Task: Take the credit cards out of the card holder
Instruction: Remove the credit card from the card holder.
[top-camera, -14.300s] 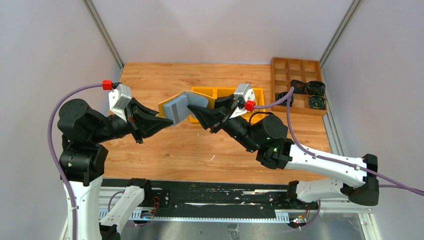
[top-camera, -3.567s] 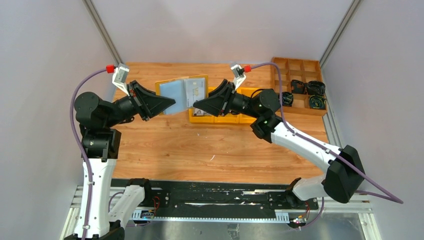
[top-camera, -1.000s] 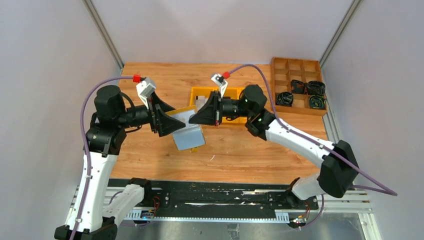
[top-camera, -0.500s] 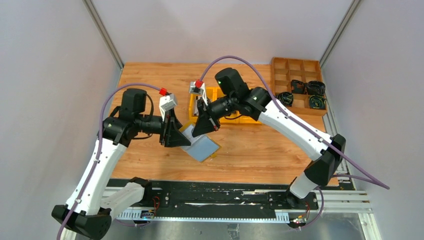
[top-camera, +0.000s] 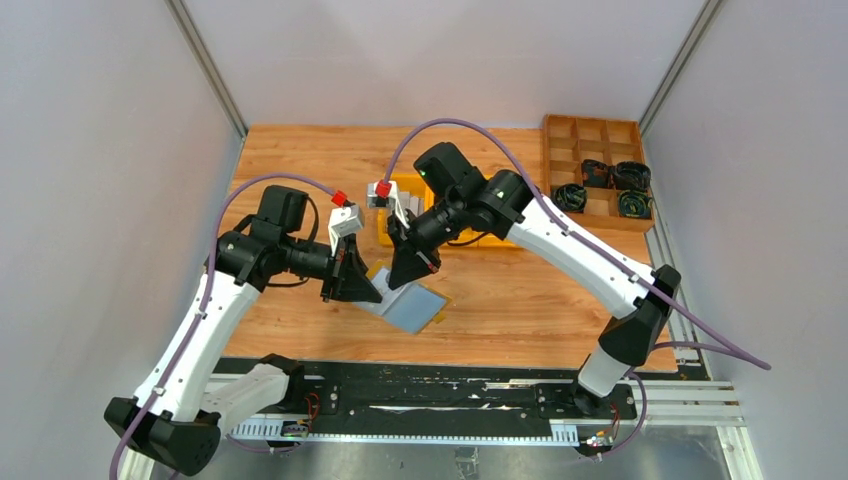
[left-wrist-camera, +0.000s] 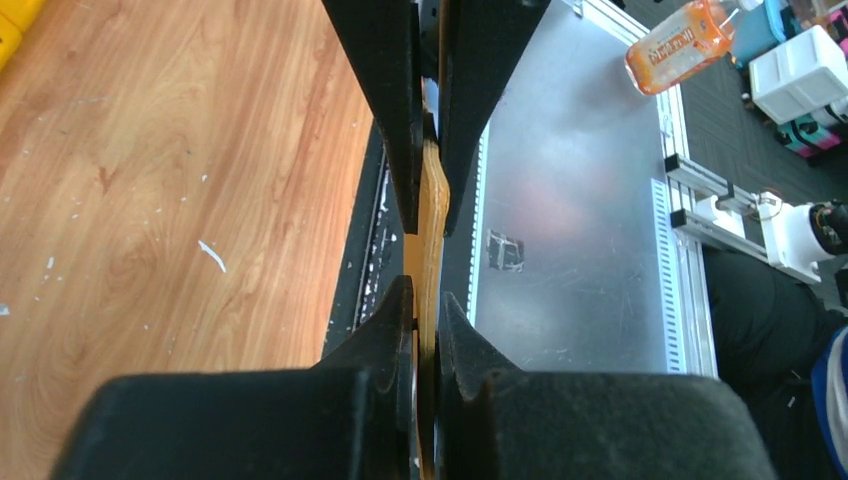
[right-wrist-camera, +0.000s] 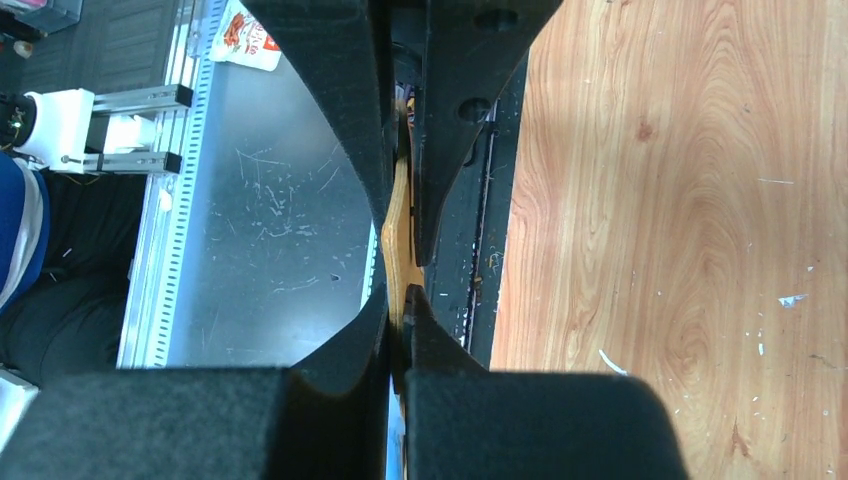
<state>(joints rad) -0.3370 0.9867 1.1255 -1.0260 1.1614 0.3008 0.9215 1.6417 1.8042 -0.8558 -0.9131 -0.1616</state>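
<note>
One card holder (top-camera: 412, 308) is held open high over the table (top-camera: 300, 150), near its front edge, with the silvery-grey face up and the mustard cover beneath. Its long axis slants from far left to near right. How many credit cards it holds cannot be told. Two claws grip it: the left claw (top-camera: 370, 292) pinches its left end and the right claw (top-camera: 402, 282) its far edge, each nipping mustard cover between black fingers. Beyond stand one yellow bin (top-camera: 384, 228) and one wooden tray (top-camera: 560, 135).
</note>
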